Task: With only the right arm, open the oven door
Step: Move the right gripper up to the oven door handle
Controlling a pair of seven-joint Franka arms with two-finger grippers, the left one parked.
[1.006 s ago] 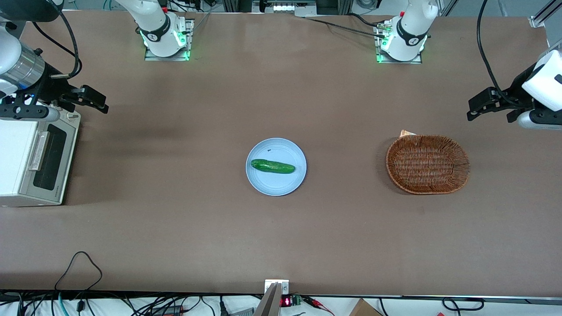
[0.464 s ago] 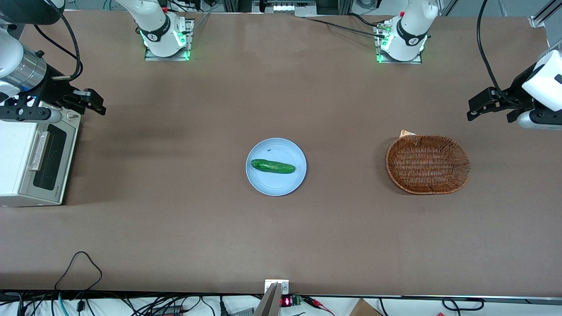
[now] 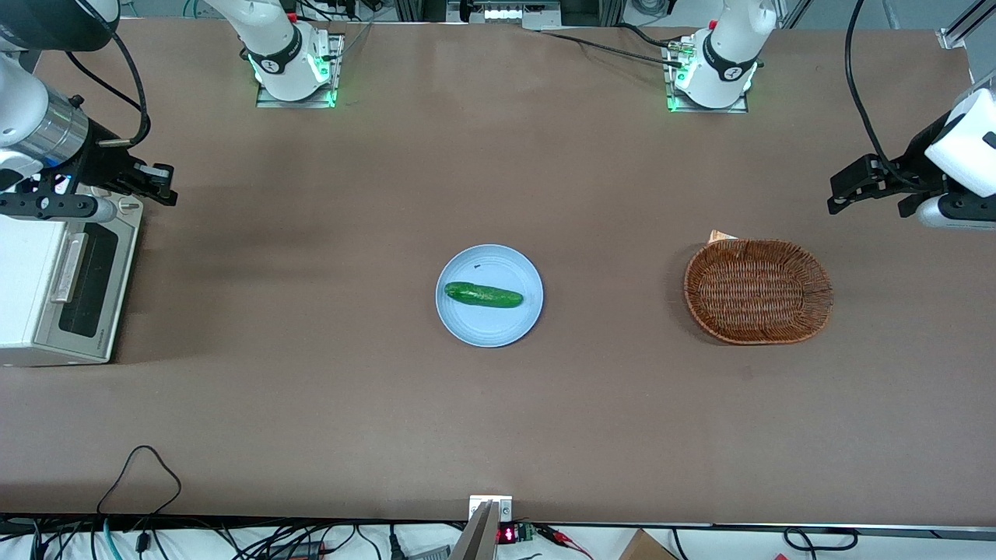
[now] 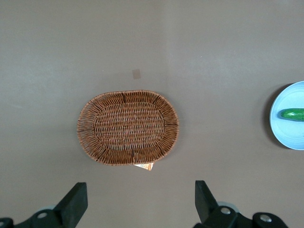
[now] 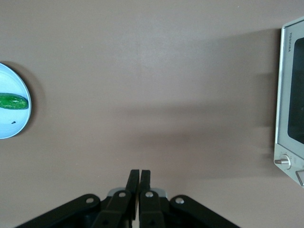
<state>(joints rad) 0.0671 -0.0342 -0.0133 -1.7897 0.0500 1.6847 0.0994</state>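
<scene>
The white oven [image 3: 35, 288] stands at the working arm's end of the table. Its silver-framed oven door [image 3: 87, 289] with dark glass is closed, and the bar handle [image 3: 67, 268] lies along the door's upper edge. In the right wrist view the oven door [image 5: 290, 92] and a knob [image 5: 283, 161] show. The right arm [image 3: 35, 128] hangs above the oven's corner farther from the front camera. Its black gripper [image 3: 159, 183] is almost shut with nothing in it, beside the knob corner and above bare table. The fingertips [image 5: 134, 175] almost touch each other.
A blue plate [image 3: 521, 323] with a green cucumber [image 3: 483, 295] sits mid-table. A wicker basket [image 3: 758, 290] lies toward the parked arm's end. The arm bases [image 3: 289, 58] stand at the table edge farthest from the front camera. Cables hang off the nearest edge.
The right gripper has sunk a little and almost closed. The oven door has stayed closed.
</scene>
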